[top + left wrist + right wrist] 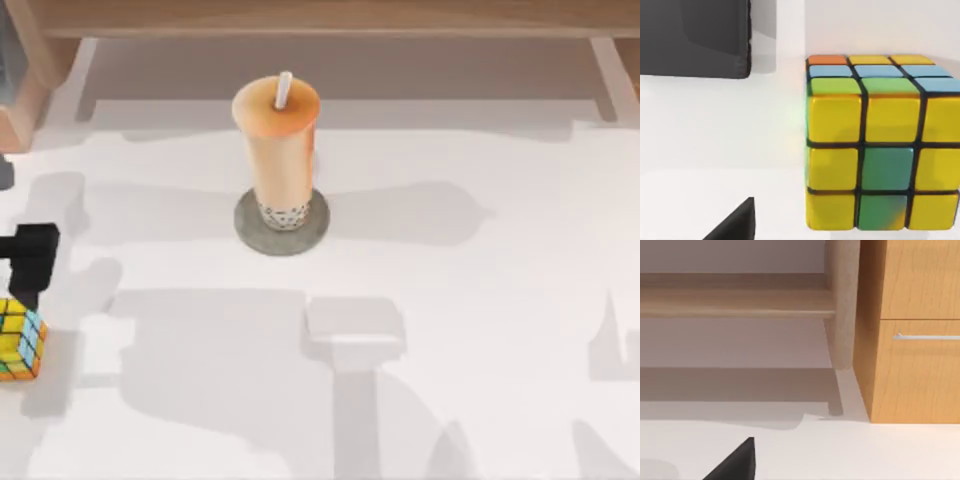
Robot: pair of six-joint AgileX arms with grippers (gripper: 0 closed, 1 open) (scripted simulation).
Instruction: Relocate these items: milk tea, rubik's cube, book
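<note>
Rubik's cube (20, 340) just beside left gripper (30, 262), table's left edge

a rendered home or office room: plain white table (480, 300), light wooden drawer cabinet (915, 365) with slim metal handle (925, 337).

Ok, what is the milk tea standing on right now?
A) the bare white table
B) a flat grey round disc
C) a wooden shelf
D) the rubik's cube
B: in the top view the milk tea stands upright with its base on the flat grey round disc, well away from the rubik's cube at the table's left edge.
</note>
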